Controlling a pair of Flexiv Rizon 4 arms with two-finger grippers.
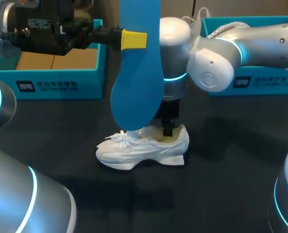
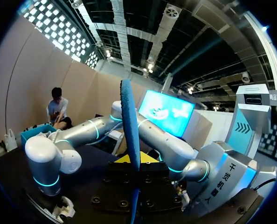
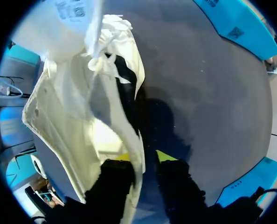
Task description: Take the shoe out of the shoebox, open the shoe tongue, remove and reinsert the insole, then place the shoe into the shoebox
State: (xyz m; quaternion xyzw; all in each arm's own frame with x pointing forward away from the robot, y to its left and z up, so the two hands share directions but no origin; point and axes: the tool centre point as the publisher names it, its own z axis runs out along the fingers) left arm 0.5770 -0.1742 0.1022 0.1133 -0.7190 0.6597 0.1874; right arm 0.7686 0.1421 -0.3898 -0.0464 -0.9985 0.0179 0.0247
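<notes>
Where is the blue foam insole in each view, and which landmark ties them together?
Head view: the blue foam insole hangs upright at centre, pinched by the left gripper, above the white sneaker.
Left wrist view: edge-on, rising between its own fingers.
Right wrist view: not visible.
Shared landmark: the white sneaker, head and right wrist.

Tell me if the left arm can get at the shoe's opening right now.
Probably yes: the left claw holds the insole hanging over the shoe, nothing between them. The right claw sits at the heel, so the opening's rear is crowded.
</notes>
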